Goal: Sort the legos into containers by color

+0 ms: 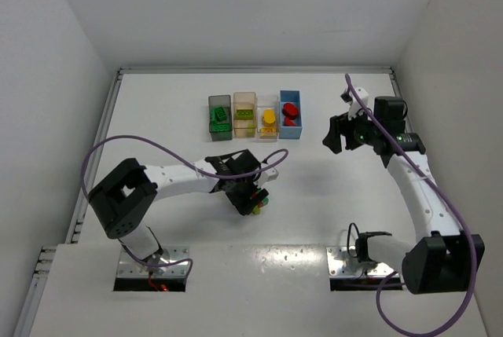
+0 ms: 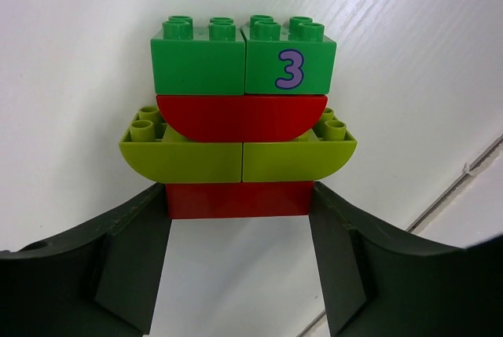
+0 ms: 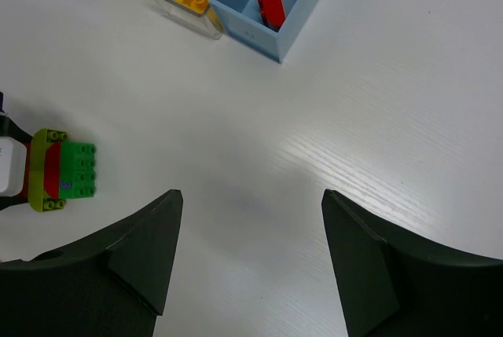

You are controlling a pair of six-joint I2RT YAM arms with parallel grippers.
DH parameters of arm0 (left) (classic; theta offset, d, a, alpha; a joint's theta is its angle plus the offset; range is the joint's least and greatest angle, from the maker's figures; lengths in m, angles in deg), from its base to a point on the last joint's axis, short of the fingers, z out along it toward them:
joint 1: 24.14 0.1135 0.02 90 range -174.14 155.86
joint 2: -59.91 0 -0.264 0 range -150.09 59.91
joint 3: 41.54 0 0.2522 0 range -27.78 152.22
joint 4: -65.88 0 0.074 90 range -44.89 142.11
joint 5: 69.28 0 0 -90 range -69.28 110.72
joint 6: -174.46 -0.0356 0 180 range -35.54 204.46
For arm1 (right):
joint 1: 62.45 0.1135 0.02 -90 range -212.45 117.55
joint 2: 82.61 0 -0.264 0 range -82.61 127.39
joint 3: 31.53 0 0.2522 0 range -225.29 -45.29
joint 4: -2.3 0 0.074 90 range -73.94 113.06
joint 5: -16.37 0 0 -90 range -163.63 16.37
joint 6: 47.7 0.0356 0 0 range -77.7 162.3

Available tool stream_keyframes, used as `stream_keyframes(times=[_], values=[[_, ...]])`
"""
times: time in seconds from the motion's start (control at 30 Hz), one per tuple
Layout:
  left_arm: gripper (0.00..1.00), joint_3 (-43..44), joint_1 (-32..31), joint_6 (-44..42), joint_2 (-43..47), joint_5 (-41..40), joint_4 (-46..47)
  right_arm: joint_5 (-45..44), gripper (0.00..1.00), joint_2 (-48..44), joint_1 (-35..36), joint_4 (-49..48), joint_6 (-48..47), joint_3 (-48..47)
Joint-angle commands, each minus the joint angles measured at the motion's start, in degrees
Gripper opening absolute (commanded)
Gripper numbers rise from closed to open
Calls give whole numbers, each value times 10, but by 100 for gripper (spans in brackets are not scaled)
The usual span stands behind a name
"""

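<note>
a: where is the stuck-together stack of studded plastic bricks (image 2: 240,129)?
b: on the near side of the white table (image 1: 181,101), well apart from the row of four small open-top bins, between the fingers of the left gripper (image 1: 253,199). in the left wrist view, top to bottom: two dark green bricks (image 2: 244,58), one printed with a purple 3, a red curved piece, two lime green curved pieces, then a bottom red brick (image 2: 240,199).
a: and the pincer on it?
b: narrowed onto that bottom red brick, a dark finger (image 2: 134,258) against each side. whether the stack rests on the table or hangs just above it, i cannot tell.
a: the right gripper (image 1: 336,134)?
b: jaws spread wide, nothing between them, over bare table just right of the blue plastic bin (image 1: 291,126).
a: what lies in the bins?
b: left to right: the dark grey plastic bin (image 1: 220,98) has a dark green brick (image 1: 219,117), the tan plastic bin (image 1: 244,95) a lime green brick (image 1: 244,112), the clear plastic bin (image 1: 269,137) yellow pieces (image 1: 269,117), the blue one red pieces (image 1: 290,109).
</note>
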Motion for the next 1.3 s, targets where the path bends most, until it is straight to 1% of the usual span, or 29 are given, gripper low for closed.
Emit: stream_keyframes(times=[0.0,0.03,0.13,0.17,0.23,0.27,0.3,0.33,0.37,0.4,0.43,0.5,0.53,0.6,0.73,0.8,0.87,0.93,1.0,1.03,1.07,1.17,1.27], values=[[68,17,-14,-5,-3,16,31,13,72,6,-2,-18,-6,-10],[63,17,-14,-5,-3,16,31,13,72,6,-2,-18,-6,-10],[54,12,-14,-12,18,16,52,26,72,11,-2,-18,-6,-16],[52,6,-14,-12,31,16,59,50,72,17,-2,-18,-6,-21],[50,-26,-14,-12,96,8,105,83,72,35,-2,-1,-6,-26],[49,-39,-14,-19,123,8,124,130,72,43,-2,12,-6,-26],[49,-53,-14,-24,178,1,164,155,72,51,-2,20,-6,-26],[49,-80,-14,-24,204,1,184,180,72,62,-2,25,-6,-26],[49,-92,-14,-29,227,-6,202,229,72,84,-2,25,1,-26],[49,-100,-14,-29,243,-14,220,252,72,94,-2,25,22,-26],[49,-100,-14,-38,261,-14,220,296,72,104,4,17,39,-26],[49,-100,-14,-43,261,-26,214,342,72,132,4,-15,88,-26],[49,-94,-14,-48,261,-32,214,389,72,143,4,-23,101,-31],[49,-89,-14,-58,261,-37,214,444,72,176,18,-48,143,-53],[49,-83,-14,-69,261,-37,220,503,72,219,44,-69,185,-86],[49,-83,-14,-69,256,-37,226,527,74,225,62,-77,194,-99],[49,-83,-14,-74,251,-37,233,532,75,233,72,-77,194,-99],[49,-83,-14,-74,251,-43,240,532,76,238,86,-67,172,-104],[49,-77,-14,-80,245,-43,246,505,76,244,95,-32,149,-110],[49,-71,-14,-80,245,-38,246,494,76,244,102,-16,114,-110],[48,-66,-14,-80,239,-38,251,461,76,252,102,-1,96,-116],[47,-60,-14,-80,234,-38,251,406,76,265,116,47,26,-130],[47,-54,-14,-75,234,-33,251,376,76,282,129,63,18,-135]])
